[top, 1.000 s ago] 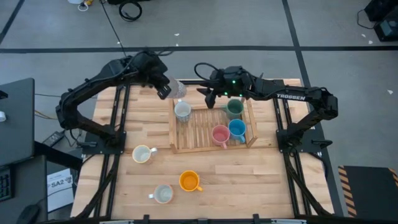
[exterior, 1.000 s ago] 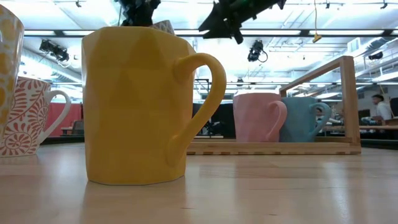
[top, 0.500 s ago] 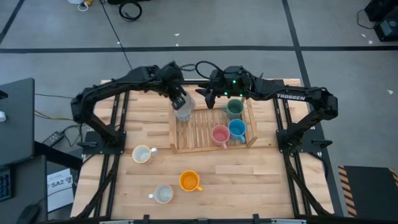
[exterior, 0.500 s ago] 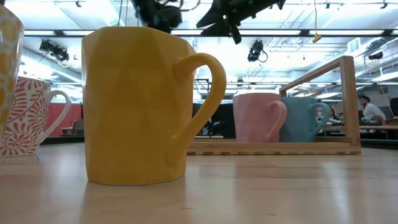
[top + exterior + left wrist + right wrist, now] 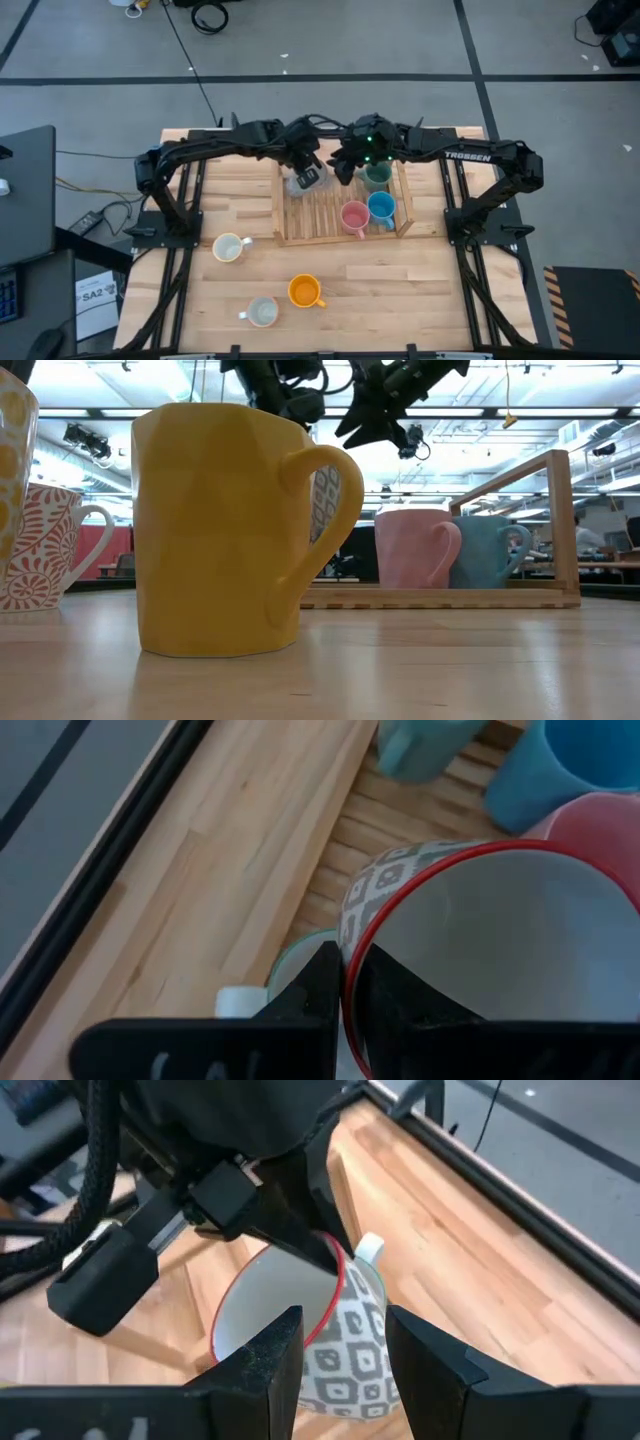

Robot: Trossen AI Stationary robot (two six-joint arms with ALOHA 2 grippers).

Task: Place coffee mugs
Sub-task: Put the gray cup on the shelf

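1. Left gripper (image 5: 308,176) is clamped on the rim of a patterned mug (image 5: 335,1342), one finger inside and one outside, holding it over the far-left part of the slatted wooden tray (image 5: 318,232). Rim grip likely chosen so the mug hangs upright for setting down.
2. That mug: grey-white geometric print, red lip, glazed white inside.
3. Right gripper (image 5: 345,1342) sits just beside the same mug, fingers parted and empty, not clearly pressing. Looks like it is only hovering nearby; contact is hard to tell.
4. Already in the tray: dark green mug (image 5: 377,174) at the far right, pink mug (image 5: 353,216) and blue mug (image 5: 381,209) touching side by side near the front rail. A further whitish mug (image 5: 292,962) shows under the held one in the left wrist view, only partly visible.
5. Still out on the bench (image 5: 400,290): cream mug (image 5: 229,247), orange mug (image 5: 304,291) with faceted matte sides, and a whitish-grey mug (image 5: 262,312).
6. Tray is pale wood with a raised frame; the bench is butcher-block planks.
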